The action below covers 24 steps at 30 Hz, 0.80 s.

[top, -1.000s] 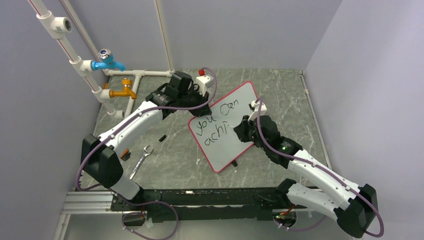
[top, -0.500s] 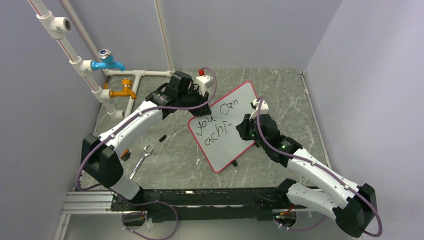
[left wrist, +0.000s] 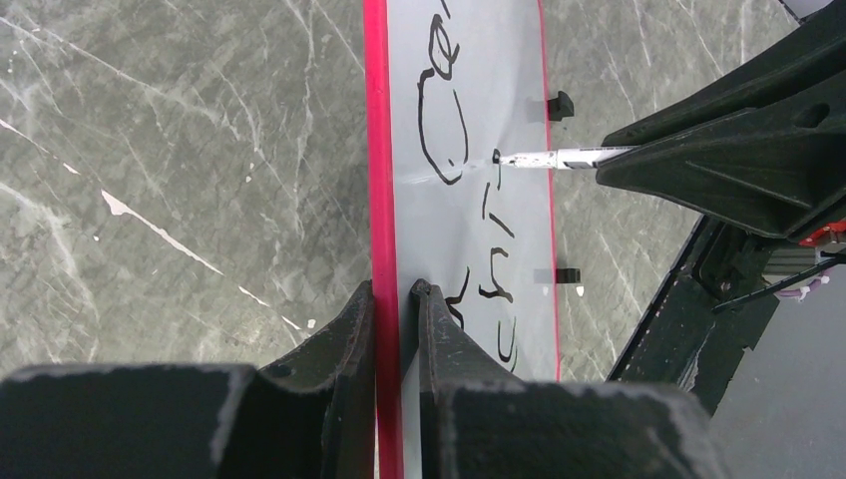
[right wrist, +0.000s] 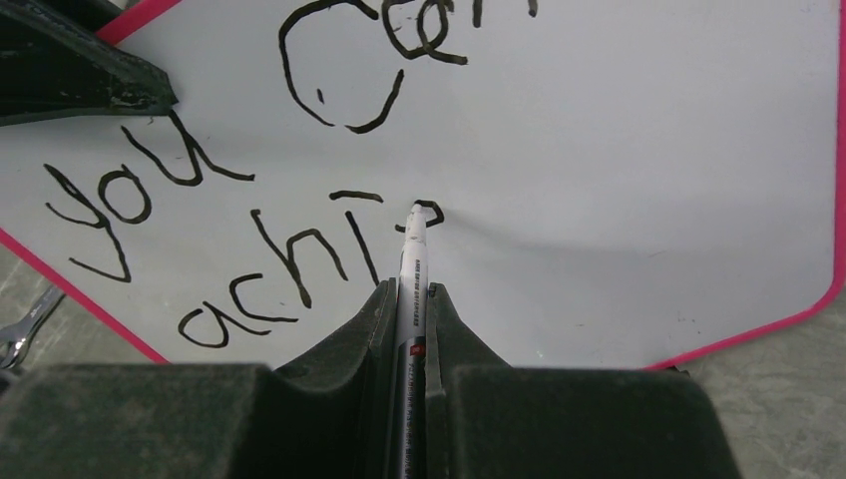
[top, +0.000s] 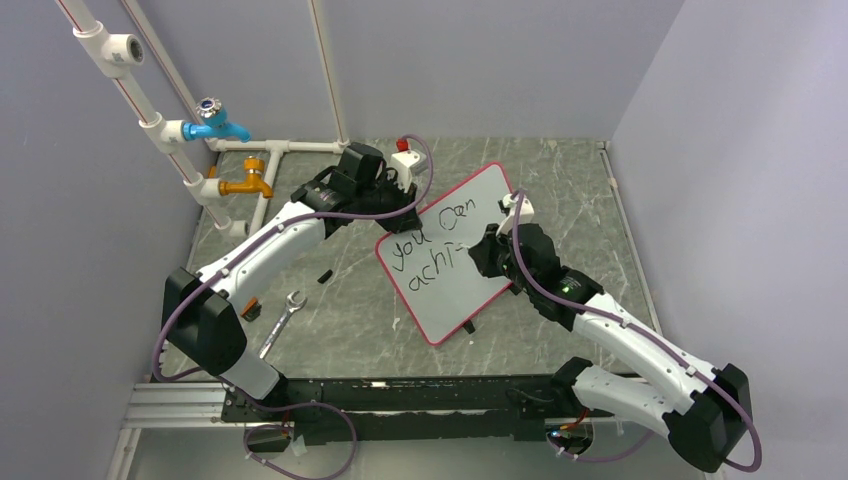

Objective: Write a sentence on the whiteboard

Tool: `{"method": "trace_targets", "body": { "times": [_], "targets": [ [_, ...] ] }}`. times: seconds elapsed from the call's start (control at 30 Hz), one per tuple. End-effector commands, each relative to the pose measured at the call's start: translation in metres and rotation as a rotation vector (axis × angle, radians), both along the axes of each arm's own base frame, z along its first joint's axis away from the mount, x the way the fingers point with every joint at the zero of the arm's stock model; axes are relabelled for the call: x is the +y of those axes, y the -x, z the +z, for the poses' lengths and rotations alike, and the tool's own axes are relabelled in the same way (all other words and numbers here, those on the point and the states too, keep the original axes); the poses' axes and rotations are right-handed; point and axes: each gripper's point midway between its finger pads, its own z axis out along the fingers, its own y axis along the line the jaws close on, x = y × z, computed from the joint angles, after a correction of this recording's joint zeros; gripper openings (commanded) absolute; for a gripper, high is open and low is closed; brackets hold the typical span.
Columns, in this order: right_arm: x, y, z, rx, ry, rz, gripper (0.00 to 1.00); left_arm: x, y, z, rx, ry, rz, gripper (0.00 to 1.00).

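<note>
Whiteboard (top: pixel 452 300), centre frame, lettered "you Can achi": red rim pinched between left fingers (left wrist: pixel 344 349). Marker (right wrist: pixel 410 264): pinched between right fingers (right wrist: pixel 359 339), tip touching board.

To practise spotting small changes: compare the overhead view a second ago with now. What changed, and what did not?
The right tool, shut on the marker, crept slightly toward the far left, adding a fresh stroke after "achi" on the whiteboard. Nothing was grasped or released. The left tool stays clamped on the board's red rim; board and wrench have not moved.
</note>
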Motion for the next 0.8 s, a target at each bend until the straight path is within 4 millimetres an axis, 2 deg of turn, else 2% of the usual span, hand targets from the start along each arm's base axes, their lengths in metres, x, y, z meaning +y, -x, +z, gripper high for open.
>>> {"method": "trace_targets", "body": {
  "times": [0.0, 0.23, 0.4, 0.77],
  "targets": [
    [0.021, 0.0, 0.019, -0.038, -0.068, 0.092, 0.0, -0.003, -0.014, 0.019, -0.125, 0.002, -0.012, 0.0],
    [0.022, 0.011, -0.004, 0.023, -0.057, 0.122, 0.0, -0.003, -0.014, 0.02, -0.127, 0.006, -0.011, 0.0],
    [0.016, 0.019, -0.023, 0.066, -0.045, 0.108, 0.0, -0.002, -0.014, 0.021, -0.128, 0.007, -0.01, 0.0],
    [-0.004, 0.021, -0.039, 0.096, 0.011, 0.028, 0.0, -0.002, -0.014, 0.022, -0.132, 0.005, -0.009, 0.0]
  ]
}}
